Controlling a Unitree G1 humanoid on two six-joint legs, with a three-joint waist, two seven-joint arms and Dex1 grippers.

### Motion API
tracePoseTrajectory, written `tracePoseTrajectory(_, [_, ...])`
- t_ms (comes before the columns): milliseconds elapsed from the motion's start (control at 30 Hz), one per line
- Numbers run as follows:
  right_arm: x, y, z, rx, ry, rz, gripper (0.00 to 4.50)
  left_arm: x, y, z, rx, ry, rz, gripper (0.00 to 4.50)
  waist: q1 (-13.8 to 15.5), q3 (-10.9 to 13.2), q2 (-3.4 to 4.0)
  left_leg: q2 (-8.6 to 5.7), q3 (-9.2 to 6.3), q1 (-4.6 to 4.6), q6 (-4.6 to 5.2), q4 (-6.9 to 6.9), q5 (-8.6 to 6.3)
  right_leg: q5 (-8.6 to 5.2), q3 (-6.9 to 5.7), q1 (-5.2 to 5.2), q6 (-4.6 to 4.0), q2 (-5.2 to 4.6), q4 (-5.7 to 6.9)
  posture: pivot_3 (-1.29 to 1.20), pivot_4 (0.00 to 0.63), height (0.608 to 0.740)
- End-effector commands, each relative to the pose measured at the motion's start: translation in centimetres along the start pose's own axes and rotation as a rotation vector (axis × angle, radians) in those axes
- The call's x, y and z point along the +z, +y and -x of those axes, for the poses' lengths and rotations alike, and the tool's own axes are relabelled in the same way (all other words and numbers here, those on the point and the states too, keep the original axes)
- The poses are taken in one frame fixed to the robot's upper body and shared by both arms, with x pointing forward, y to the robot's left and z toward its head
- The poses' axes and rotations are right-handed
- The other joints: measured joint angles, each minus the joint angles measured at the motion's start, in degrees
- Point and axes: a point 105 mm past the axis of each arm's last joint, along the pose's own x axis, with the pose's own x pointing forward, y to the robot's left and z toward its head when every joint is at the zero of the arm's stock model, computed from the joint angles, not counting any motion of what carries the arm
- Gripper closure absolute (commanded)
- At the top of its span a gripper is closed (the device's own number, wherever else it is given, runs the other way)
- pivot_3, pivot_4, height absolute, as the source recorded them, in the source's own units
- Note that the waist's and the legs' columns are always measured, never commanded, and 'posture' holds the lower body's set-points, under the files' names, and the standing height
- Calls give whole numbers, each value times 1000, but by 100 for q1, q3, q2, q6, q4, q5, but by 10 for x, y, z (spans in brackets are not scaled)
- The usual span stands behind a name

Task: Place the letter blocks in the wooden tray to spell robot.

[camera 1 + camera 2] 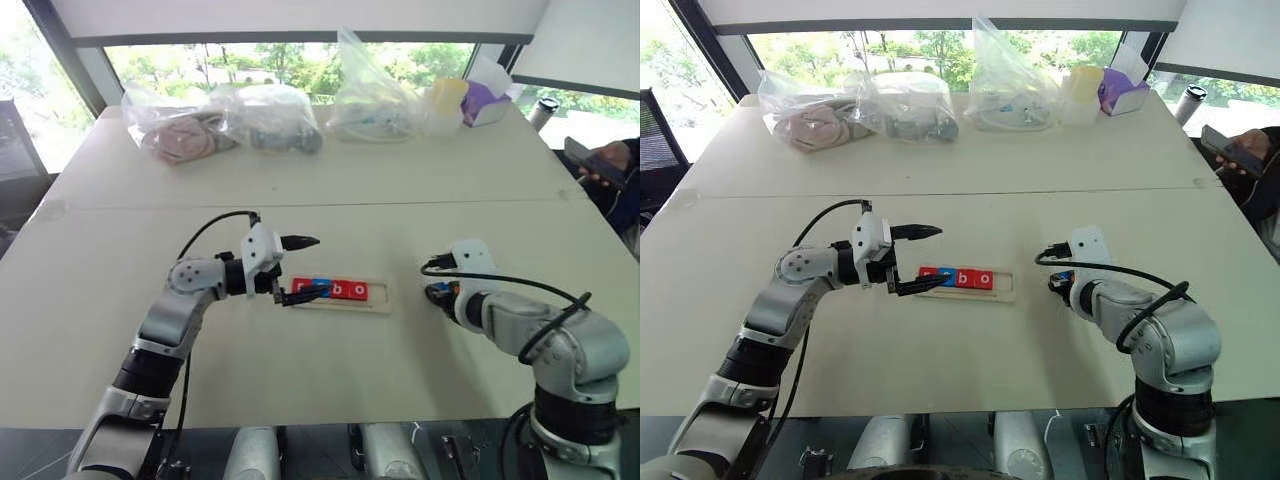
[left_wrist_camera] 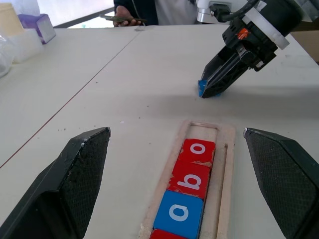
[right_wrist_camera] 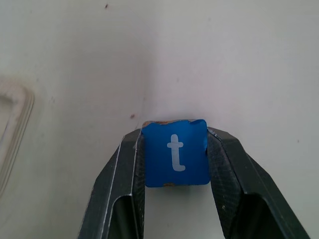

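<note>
blue t block, right end effector pinching

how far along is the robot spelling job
Nearly done. Four letter blocks already sit in the wooden tray, with its last slot empty. The right gripper is shut on the blue t block, on the table beside the tray. Left: set the t into that slot. The left gripper is open at the tray's other end.
</note>
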Motion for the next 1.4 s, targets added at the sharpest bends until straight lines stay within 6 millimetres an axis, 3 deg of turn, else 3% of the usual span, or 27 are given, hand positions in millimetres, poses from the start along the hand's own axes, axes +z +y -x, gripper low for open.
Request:
tracePoseTrajectory(33, [-7, 4, 1, 31, 36, 4, 3341, 7, 0, 0, 5, -21, -34, 0, 4, 0, 0, 0, -1, 0, 0, 1, 0, 0, 0, 0, -1, 0, 0, 0, 150, 740])
tracePoseTrajectory(333, [-7, 1, 5, 16, 57, 8, 3341, 8, 2, -1, 10, -21, -34, 0, 18, 1, -2, -1, 3, -4, 0, 1, 0, 0, 1, 1, 0, -4, -7, 0, 150, 740])
tracePoseTrajectory(367, [-5, -1, 7, 11, 51, 11, 2298, 8, 2, -1, 9, -20, -34, 0, 23, 1, -2, -1, 3, -4, 0, 1, 0, 0, 1, 1, 0, -4, -7, 0, 150, 740])
tracePoseTrajectory(467, [7, -9, 13, -4, 27, 40, 878, 8, 2, -1, 7, -18, -35, 0, 31, 2, -3, -2, 5, -4, 0, 2, 0, 0, 2, 1, 0, -5, -7, 0, 150, 740])
tracePoseTrajectory(533, [24, -4, 26, 77, -22, 114, 37, 8, 2, 0, 5, -15, -36, 0, 31, 4, 0, -2, 6, -6, 0, 4, 0, 0, 3, 0, 0, -6, -7, 0, 150, 740])
tracePoseTrajectory(667, [60, -1, 55, 173, -191, 272, 37, 8, 3, 1, 2, -11, -39, 0, 39, 15, 11, -2, 8, -11, 0, 6, 0, 0, 6, -7, 0, -5, -6, 0, 150, 740])
tracePoseTrajectory(733, [69, 4, 63, 271, -293, 426, 37, 8, 4, 2, 0, -10, -41, 0, 90, 15, 6, -3, 3, -14, 3, 1, -2, -4, 4, -10, 4, -2, -8, 0, 150, 740])
tracePoseTrajectory(767, [63, 7, 64, 362, -284, 498, 37, 8, 4, 2, 0, -10, -41, 0, 131, 15, 6, -2, 2, -14, 7, 1, -5, -8, 3, -10, 10, 0, -10, 0, 150, 740])
tracePoseTrajectory(833, [45, -8, 62, 467, -194, 515, 37, 9, 5, 2, 1, -11, -43, 0, 170, 16, 3, -3, 4, -14, 12, 1, -8, -18, 4, -7, 24, 0, -15, 0, 150, 740])
tracePoseTrajectory(900, [40, -26, 59, 523, -181, 524, 37, 9, 5, 2, 3, -11, -44, 0, 176, 18, 1, -4, 7, -14, 12, 4, -9, -23, 4, -2, 32, -4, -19, 0, 150, 740])
tracePoseTrajectory(1033, [19, -46, 57, 651, -123, 805, 37, 10, 6, 4, 3, -7, -49, 0, 172, 19, 2, -11, 23, -17, 12, 24, -8, -12, 16, -2, 19, -10, -19, 0, 150, 740])
tracePoseTrajectory(1133, [8, -63, 48, 683, -53, 908, 37, 11, 7, 9, 8, 3, -53, 0, 148, 23, -3, -8, 21, -8, 11, 26, -8, -16, 16, 1, 27, -5, -16, 0, 150, 740])
tracePoseTrajectory(1400, [9, -59, 24, 765, -58, 994, 37, 10, 3, 30, 16, 38, -45, 0, 159, 25, 2, -4, 19, 3, 11, 15, -8, -3, 16, -4, 4, 4, 2, 0, 150, 740])
